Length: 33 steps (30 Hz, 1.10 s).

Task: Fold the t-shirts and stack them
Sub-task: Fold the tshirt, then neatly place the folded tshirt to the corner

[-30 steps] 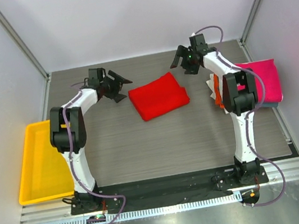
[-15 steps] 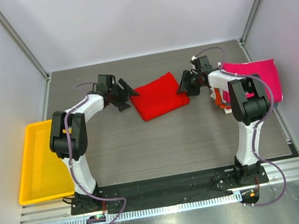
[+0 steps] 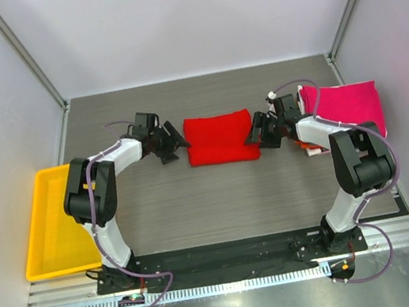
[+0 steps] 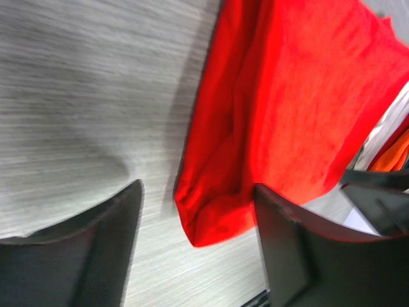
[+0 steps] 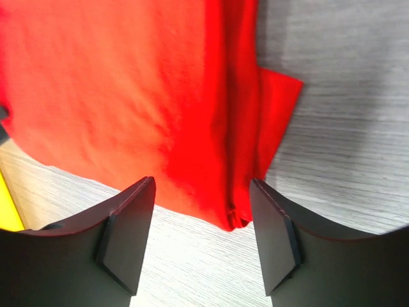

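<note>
Red shirt (image 3: 219, 138): folded, centre of table (image 3: 196, 201), not yet stacked. Left gripper (image 3: 171, 142) and right gripper (image 3: 257, 131) at its ends, jaws apart, cloth edge betw. fingers, nothing pinched. Pink-topped stack (image 3: 348, 103) at far right. Remaining, est.: move red shirt onto stack.

The left gripper (image 3: 175, 143) is moving down from the upper-left centre of the frame to the left edge of the red t-shirt (image 3: 220, 138). The right gripper (image 3: 255, 131) is moving down from the upper right to the shirt's right edge. Each gripper's fingers are now straddling its edge. The shirt is turning from a tilted position to a level one. The right arm is folding lower, uncovering more of the magenta t-shirt (image 3: 346, 106).
</note>
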{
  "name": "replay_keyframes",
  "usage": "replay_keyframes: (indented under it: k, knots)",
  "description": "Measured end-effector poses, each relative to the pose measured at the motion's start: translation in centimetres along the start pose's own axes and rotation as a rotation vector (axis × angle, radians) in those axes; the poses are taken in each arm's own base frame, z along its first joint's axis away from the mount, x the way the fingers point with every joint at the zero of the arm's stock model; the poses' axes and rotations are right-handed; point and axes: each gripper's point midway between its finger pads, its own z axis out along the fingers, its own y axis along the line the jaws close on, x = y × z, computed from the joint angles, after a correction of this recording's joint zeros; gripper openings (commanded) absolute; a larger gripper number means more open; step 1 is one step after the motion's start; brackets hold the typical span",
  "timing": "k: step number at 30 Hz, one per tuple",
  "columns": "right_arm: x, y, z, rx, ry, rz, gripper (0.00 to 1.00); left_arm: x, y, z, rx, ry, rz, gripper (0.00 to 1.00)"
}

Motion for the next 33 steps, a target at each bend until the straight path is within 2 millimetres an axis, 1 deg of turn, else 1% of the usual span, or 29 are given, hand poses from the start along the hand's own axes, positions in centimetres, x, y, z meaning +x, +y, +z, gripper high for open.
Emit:
replay_keyframes:
  k: [4, 5, 7, 8, 9, 10, 11, 13, 14, 15, 17, 19, 21, 22, 24, 27, 28, 30, 31, 33]
  knots:
    - [-0.7, 0.3, -0.5, 0.003, -0.026, -0.010, 0.64, 0.6, -0.5, -0.3, 0.013, 0.007, 0.031, 0.59]
    - [-0.8, 0.1, -0.6, 0.015, -0.029, -0.011, 0.64, 0.7, -0.7, -0.5, 0.015, 0.008, 0.043, 0.54]
    - [-0.8, 0.0, -0.9, 0.046, -0.033, -0.023, 0.57, 0.8, -1.1, -0.9, 0.019, 0.001, 0.065, 0.50]
    - [-0.9, 0.0, -1.2, 0.068, -0.032, -0.033, 0.53, 0.9, -1.5, -1.3, 0.019, -0.007, 0.076, 0.43]
    - [-1.1, 0.2, -1.4, 0.085, -0.035, -0.051, 0.44, 1.1, -1.9, -1.8, 0.021, -0.014, 0.088, 0.40]
    - [-1.3, 0.7, -1.6, 0.089, -0.038, -0.067, 0.39, 1.2, -2.4, -2.2, 0.023, -0.021, 0.103, 0.38]
    - [-1.6, 1.5, -1.7, 0.086, -0.042, -0.085, 0.29, 1.4, -2.9, -2.6, 0.029, -0.026, 0.117, 0.28]
    - [-1.8, 3.3, -1.8, 0.067, -0.047, -0.118, 0.21, 2.0, -4.6, -3.4, 0.045, -0.030, 0.146, 0.17]
    - [-1.9, 4.0, -1.8, 0.055, -0.049, -0.128, 0.14, 2.2, -5.7, -3.6, 0.060, -0.031, 0.167, 0.09]
    - [-1.9, 4.8, -1.9, 0.044, -0.049, -0.139, 0.10, 2.5, -6.8, -3.7, 0.076, -0.030, 0.178, 0.05]
    - [-1.6, 6.6, -1.8, 0.017, -0.038, -0.158, 0.02, 2.9, -8.9, -3.8, 0.106, -0.026, 0.202, 0.00]
    - [-1.5, 7.7, -1.4, -0.004, -0.028, -0.161, 0.01, 3.4, -10.6, -3.5, 0.135, -0.010, 0.214, 0.00]
    - [-1.1, 8.5, -0.6, -0.023, -0.005, -0.160, 0.01, 3.7, -11.5, -2.7, 0.148, 0.008, 0.216, 0.00]
    - [-0.8, 8.5, -0.2, -0.026, 0.010, -0.158, 0.01, 3.6, -11.4, -2.3, 0.145, 0.014, 0.214, 0.00]
    - [-0.1, 7.7, 1.0, -0.008, 0.044, -0.148, 0.01, 3.7, -10.4, -0.8, 0.119, 0.036, 0.199, 0.00]
    - [0.8, 5.6, 2.6, 0.039, 0.091, -0.119, 0.01, 3.7, -7.5, 1.7, 0.064, 0.088, 0.156, 0.00]
    - [1.1, 4.6, 3.1, 0.062, 0.110, -0.106, 0.01, 3.6, -6.1, 2.5, 0.039, 0.104, 0.136, 0.00]
    - [1.2, 3.2, 3.5, 0.094, 0.120, -0.086, 0.01, 3.8, -3.3, 3.6, -0.013, 0.131, 0.102, 0.00]
    - [1.4, 2.5, 3.5, 0.113, 0.124, -0.077, 0.01, 4.0, -2.3, 3.8, -0.032, 0.140, 0.088, 0.00]
    - [1.3, 1.5, 3.3, 0.139, 0.122, -0.062, 0.01, 3.9, -1.9, 3.8, -0.026, 0.149, 0.069, 0.00]
